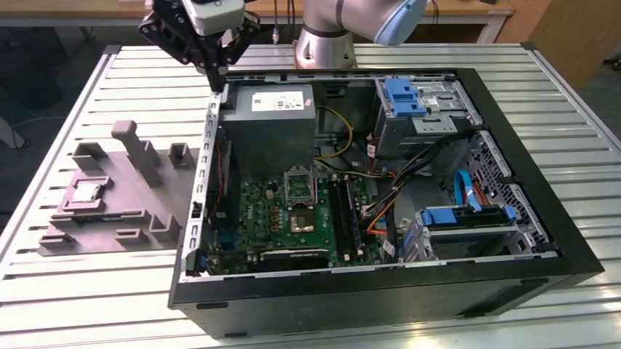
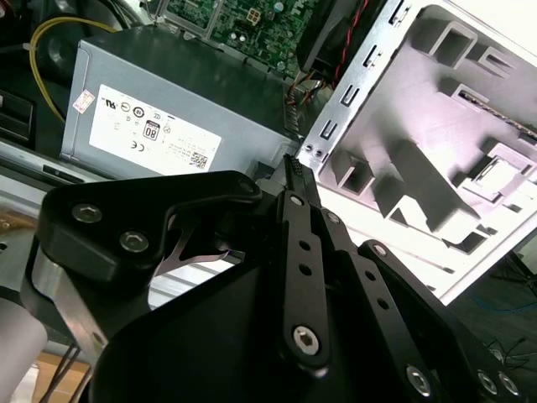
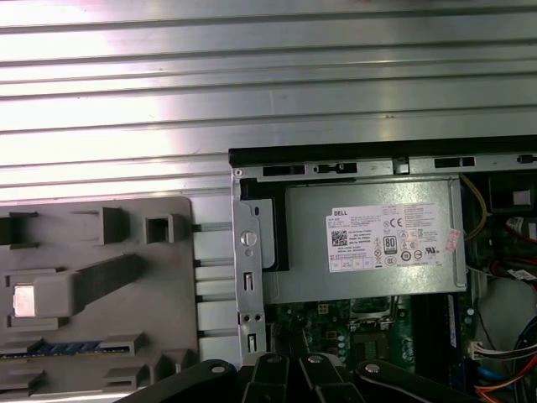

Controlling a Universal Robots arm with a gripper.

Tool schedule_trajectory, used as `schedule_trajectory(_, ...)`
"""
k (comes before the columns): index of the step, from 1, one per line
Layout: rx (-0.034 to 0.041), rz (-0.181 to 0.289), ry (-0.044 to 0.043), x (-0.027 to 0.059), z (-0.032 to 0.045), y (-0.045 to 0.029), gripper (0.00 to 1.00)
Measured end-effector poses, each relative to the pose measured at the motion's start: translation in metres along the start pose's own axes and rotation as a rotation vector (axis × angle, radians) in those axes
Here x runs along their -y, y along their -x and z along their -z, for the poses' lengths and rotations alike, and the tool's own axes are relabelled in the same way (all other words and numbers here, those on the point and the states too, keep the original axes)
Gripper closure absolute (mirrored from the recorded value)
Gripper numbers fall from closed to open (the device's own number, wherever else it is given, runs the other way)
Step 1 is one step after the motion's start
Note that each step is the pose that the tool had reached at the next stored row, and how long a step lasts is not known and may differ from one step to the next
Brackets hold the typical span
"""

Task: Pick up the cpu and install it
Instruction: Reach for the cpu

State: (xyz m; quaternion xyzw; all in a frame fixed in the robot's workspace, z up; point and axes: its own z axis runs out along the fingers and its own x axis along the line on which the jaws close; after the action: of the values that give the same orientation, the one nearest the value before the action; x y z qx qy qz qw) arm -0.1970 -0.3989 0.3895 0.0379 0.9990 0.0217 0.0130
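Above case rim [image 1: 208, 153], jaws closed, cpu [image 1: 86, 193] well apart on fixture [image 1: 121, 222]

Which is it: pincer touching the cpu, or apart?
Apart. In the exterior view the pincer hangs above the case's corner; the cpu lies in the grey fixture beside the case, with a clear gap between them.

The end effector [image 1: 215, 76] is being held in open air over the computer case [image 1: 206, 167] wall nearest the grey fixture [image 1: 107, 225]. There, the cpu [image 1: 87, 192] is being flanked by a tall post [image 1: 136, 149] and low blocks [image 1: 163, 225], while being left open from above. The socket [image 1: 299, 187] is being hemmed in by the power supply [image 1: 276, 127] and cables [image 1: 383, 190].
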Motion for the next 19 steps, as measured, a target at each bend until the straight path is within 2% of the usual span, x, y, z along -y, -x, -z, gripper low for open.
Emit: schedule_trajectory(19, -0.0001, 0.000, 0.0000, 0.0004, -0.0005, -0.0050, 0.89)
